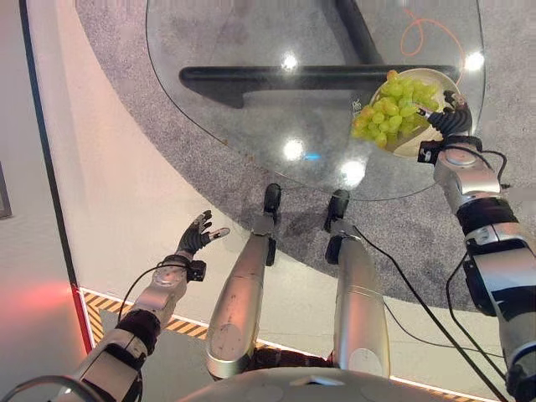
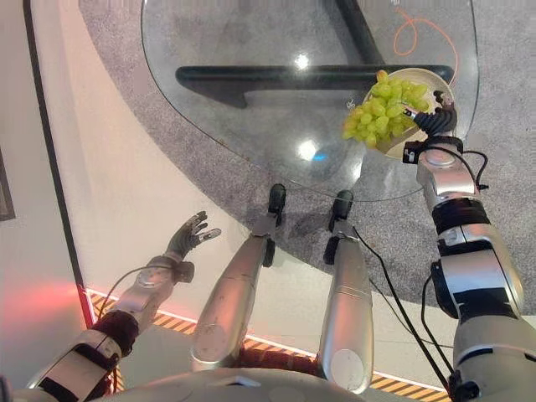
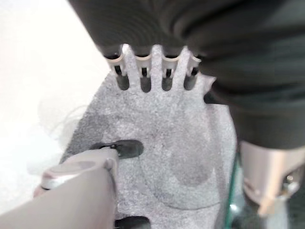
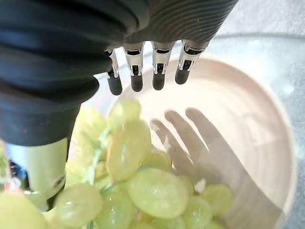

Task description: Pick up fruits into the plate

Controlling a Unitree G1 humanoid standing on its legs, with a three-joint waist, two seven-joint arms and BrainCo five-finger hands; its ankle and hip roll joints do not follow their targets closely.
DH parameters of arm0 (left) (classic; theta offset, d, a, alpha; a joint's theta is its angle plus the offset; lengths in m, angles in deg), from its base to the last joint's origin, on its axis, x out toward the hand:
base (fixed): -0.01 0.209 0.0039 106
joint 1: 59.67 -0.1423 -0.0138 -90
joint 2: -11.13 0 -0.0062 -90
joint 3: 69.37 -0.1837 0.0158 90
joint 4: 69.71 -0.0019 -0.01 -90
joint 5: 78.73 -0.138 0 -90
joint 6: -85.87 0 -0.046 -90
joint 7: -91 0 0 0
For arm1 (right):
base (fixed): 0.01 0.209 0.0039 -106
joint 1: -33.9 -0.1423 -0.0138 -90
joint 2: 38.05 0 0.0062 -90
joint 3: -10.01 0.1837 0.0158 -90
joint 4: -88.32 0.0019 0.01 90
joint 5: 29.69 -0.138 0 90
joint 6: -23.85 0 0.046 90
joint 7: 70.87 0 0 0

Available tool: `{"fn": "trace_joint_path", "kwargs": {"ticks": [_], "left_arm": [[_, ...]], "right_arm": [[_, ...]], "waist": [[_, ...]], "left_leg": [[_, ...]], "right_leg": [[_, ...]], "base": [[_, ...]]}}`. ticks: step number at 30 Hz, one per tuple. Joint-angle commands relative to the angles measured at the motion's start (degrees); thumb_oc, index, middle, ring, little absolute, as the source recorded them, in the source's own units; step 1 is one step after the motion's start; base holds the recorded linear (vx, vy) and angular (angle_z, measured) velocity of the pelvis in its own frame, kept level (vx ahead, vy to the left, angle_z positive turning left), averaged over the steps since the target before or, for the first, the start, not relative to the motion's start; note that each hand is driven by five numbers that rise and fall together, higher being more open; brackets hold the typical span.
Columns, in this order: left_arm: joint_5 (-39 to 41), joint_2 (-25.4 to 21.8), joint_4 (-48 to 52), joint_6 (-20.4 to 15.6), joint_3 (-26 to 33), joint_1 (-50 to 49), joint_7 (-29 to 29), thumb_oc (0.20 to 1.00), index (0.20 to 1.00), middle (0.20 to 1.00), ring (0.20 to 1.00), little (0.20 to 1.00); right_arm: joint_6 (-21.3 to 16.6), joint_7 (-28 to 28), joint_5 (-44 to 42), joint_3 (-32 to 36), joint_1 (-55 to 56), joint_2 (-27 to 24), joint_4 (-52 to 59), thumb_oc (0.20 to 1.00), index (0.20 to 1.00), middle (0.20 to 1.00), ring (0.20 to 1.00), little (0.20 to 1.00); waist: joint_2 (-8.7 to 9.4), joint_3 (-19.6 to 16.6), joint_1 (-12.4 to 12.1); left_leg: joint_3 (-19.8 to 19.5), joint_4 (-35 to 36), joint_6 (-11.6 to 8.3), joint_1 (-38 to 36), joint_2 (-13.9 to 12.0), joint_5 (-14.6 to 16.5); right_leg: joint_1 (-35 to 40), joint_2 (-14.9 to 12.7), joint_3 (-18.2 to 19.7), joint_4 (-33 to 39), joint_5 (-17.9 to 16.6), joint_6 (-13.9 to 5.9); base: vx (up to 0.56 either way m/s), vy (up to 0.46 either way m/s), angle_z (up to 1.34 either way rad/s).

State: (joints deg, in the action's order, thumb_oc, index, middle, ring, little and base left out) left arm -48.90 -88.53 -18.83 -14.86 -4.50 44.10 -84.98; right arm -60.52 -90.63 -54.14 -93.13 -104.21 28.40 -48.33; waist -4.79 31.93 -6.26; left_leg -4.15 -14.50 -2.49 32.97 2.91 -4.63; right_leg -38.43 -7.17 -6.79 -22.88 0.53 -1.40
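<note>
A bunch of green grapes (image 1: 392, 110) lies in a cream plate (image 1: 417, 147) at the right edge of the glass table, part of the bunch spilling over the plate's near-left rim. My right hand (image 1: 452, 117) hovers just over the plate's right side. In the right wrist view its fingers (image 4: 137, 71) are straight above the bare plate (image 4: 248, 138), with its thumb beside the grapes (image 4: 152, 191) and nothing gripped. My left hand (image 1: 194, 237) hangs low at the left, off the table, its fingers (image 3: 143, 71) spread and empty.
The rounded glass table (image 1: 251, 50) rests on a black base (image 1: 276, 79) seen through the top. Grey carpet (image 1: 167, 126) lies under it, with pale floor to the left. An orange cable (image 1: 419, 33) loops beyond the plate. Striped tape (image 1: 109, 306) marks the floor at the lower left.
</note>
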Motion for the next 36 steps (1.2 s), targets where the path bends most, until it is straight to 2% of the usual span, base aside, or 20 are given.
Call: {"fn": "trace_joint_path", "kwargs": {"ticks": [1, 6, 7, 9, 13, 15, 18, 23, 24, 25, 28, 34, 36], "left_arm": [[1.84, 0.23, -1.74, -2.46, 2.18, -3.61, -2.25, 1.000, 1.000, 1.000, 1.000, 1.000], [1.67, 1.40, -5.29, -2.18, 5.13, -4.17, -4.17, 1.000, 1.000, 1.000, 1.000, 1.000], [0.91, 2.02, -6.97, -2.16, 6.27, -4.68, -4.50, 1.000, 1.000, 1.000, 1.000, 1.000], [0.55, 2.27, -7.94, -1.71, 6.94, -4.84, -4.89, 1.000, 1.000, 1.000, 1.000, 1.000], [1.23, 4.25, -12.52, 0.86, 9.53, -7.39, -7.90, 1.000, 1.000, 1.000, 1.000, 1.000], [0.57, 5.57, -15.07, 1.64, 10.99, -9.28, -9.41, 1.000, 1.000, 1.000, 1.000, 1.000], [-2.70, 7.24, -19.42, 2.37, 11.37, -11.52, -10.85, 1.000, 1.000, 1.000, 1.000, 1.000], [-7.49, 9.95, -27.74, 2.85, 11.52, -13.85, -12.04, 1.000, 1.000, 1.000, 1.000, 1.000], [-7.87, 10.20, -28.49, 2.89, 11.68, -13.99, -12.10, 1.000, 1.000, 1.000, 1.000, 1.000], [-8.79, 10.71, -29.91, 3.64, 12.27, -14.02, -12.17, 1.000, 1.000, 1.000, 1.000, 1.000], [-10.19, 11.64, -32.59, 4.85, 13.75, -14.13, -12.37, 1.000, 1.000, 1.000, 1.000, 1.000], [-11.74, 12.90, -35.43, 6.51, 15.40, -15.05, -12.18, 1.000, 1.000, 1.000, 1.000, 1.000], [-11.46, 13.15, -35.27, 7.04, 15.45, -15.08, -12.42, 1.000, 1.000, 1.000, 1.000, 1.000]], "right_arm": [[-5.10, -2.59, -2.35, 2.57, 5.51, -2.41, 4.08, 1.000, 1.000, 1.000, 1.000, 1.000], [-9.50, -2.33, -3.81, 6.31, 13.62, 0.91, 7.78, 1.000, 1.000, 1.000, 1.000, 1.000], [-11.20, -2.28, -4.30, 7.21, 17.31, 2.32, 9.48, 1.000, 1.000, 1.000, 1.000, 1.000], [-12.08, -2.07, -4.53, 7.86, 19.41, 3.18, 10.43, 1.000, 1.000, 1.000, 1.000, 1.000], [-15.95, 1.21, -6.30, 10.12, 29.98, 7.47, 12.04, 1.000, 1.000, 1.000, 1.000, 1.000], [-16.95, 4.61, -5.93, 10.70, 35.22, 10.05, 11.23, 1.000, 1.000, 1.000, 1.000, 1.000], [-16.15, 8.13, -5.40, 9.98, 39.75, 13.74, 7.67, 1.000, 1.000, 1.000, 1.000, 1.000], [-15.33, 17.80, -7.57, 8.36, 45.32, 21.32, -6.43, 1.000, 1.000, 1.000, 1.000, 1.000], [-14.36, 19.37, -7.21, 8.33, 45.59, 21.82, -7.60, 1.000, 1.000, 1.000, 1.000, 1.000], [-15.45, 21.50, -5.55, 7.56, 46.35, 23.52, -11.84, 1.000, 1.000, 1.000, 1.000, 1.000], [-14.40, 24.22, -5.52, 6.35, 47.34, 25.96, -18.19, 1.000, 1.000, 1.000, 1.000, 1.000], [-9.17, 25.72, 1.41, 5.54, 49.35, 28.19, -26.31, 1.000, 1.000, 1.000, 1.000, 1.000], [-7.69, 25.47, 1.37, 5.11, 49.61, 28.40, -27.35, 1.000, 1.000, 1.000, 1.000, 1.000]], "waist": [[-0.89, -2.14, 1.71], [0.70, -2.14, 3.20], [1.32, -2.14, 3.82], [1.61, -2.48, 4.21], [3.29, -7.48, 5.00], [4.18, -10.66, 5.32], [5.31, -14.80, 5.44], [6.09, -20.93, 5.18], [6.14, -21.25, 5.17], [6.17, -22.21, 5.04], [6.15, -23.75, 4.80], [5.51, -25.26, 5.02], [5.16, -25.48, 5.04]], "left_leg": [[2.53, -1.98, 1.68, -3.79, 1.56, 5.80], [2.84, 0.30, 1.68, -11.08, 0.93, 5.91], [3.02, 0.93, 1.59, -14.30, 0.68, 6.37], [3.12, 1.60, 1.46, -15.79, 0.46, 6.14], [4.06, 4.29, 1.04, -21.27, -0.42, 6.56], [4.78, 5.86, 0.87, -24.50, -0.73, 6.90], [5.36, 8.13, 0.89, -28.73, -0.71, 7.22], [5.86, 10.38, 1.54, -34.21, -0.66, 8.14], [5.89, 10.56, 1.61, -34.66, -0.63, 8.26], [5.88, 11.15, 1.83, -35.83, -0.48, 8.44], [5.72, 12.18, 2.19, -37.84, -0.32, 8.84], [5.99, 13.95, 2.70, -40.41, -0.02, 9.19], [6.07, 14.43, 2.80, -40.96, 0.00, 9.17]], "right_leg": [[4.70, 3.33, -2.26, -0.24, 1.98, -1.11], [11.90, 3.22, -1.73, 2.85, 1.51, -1.10], [15.26, 3.16, -1.45, 4.05, 1.73, -1.08], [16.99, 3.08, -1.48, 5.24, 1.31, -1.04], [23.97, 2.65, -1.84, 10.23, 0.78, -1.34], [27.97, 2.60, -2.03, 12.79, 0.64, -1.61], [33.04, 2.65, -2.05, 15.86, 0.50, -1.96], [38.69, 2.96, -1.80, 18.30, 0.68, -2.17], [39.13, 3.00, -1.78, 18.50, 0.69, -2.19], [40.21, 3.14, -1.76, 18.86, 0.80, -2.12], [42.05, 3.21, -1.65, 19.52, 0.99, -2.10], [44.14, 3.11, -1.39, 21.19, 0.63, -2.17], [44.56, 2.95, -1.42, 21.58, 0.47, -2.26]], "base": [[0.02, 0.029, -0.04], [0.03, 0.043, -0.06], [0.05, 0.050, -0.05], [0.06, 0.043, -0.07], [0.14, 0.023, -0.05], [0.19, 0.015, -0.05], [0.20, 0.018, -0.03], [0.19, 0.043, 0.01], [0.11, 0.061, 0.04], [0.07, 0.044, 0.07], [0.10, 0.053, 0.06], [0.04, 0.055, -0.04], [0.00, 0.059, -0.01]]}}
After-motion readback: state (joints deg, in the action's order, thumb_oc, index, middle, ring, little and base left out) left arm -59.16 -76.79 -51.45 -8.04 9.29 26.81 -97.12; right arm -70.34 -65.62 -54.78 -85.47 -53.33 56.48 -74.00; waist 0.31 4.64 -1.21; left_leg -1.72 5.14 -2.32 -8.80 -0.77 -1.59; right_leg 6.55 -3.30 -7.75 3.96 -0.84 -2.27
